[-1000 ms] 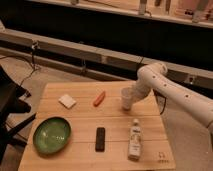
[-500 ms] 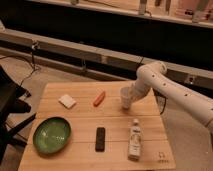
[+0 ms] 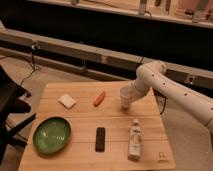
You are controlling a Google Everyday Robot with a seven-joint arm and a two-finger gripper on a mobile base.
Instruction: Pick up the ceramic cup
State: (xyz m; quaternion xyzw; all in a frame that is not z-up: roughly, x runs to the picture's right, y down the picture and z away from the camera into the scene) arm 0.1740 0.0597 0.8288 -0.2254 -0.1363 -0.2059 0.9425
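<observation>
The ceramic cup (image 3: 124, 97) is a small plain white cup standing near the far right of the wooden table (image 3: 80, 120). My gripper (image 3: 131, 96) is right against the cup's right side, at the end of the white arm (image 3: 165, 85) that reaches in from the right. The arm's wrist hides where the gripper meets the cup.
An orange-red oblong object (image 3: 99, 98) lies just left of the cup, and a white flat block (image 3: 67, 101) further left. A green bowl (image 3: 51, 135) sits front left, a black bar (image 3: 100, 138) front centre, a white labelled bottle (image 3: 134, 140) front right. A dark chair (image 3: 10, 110) stands at the left.
</observation>
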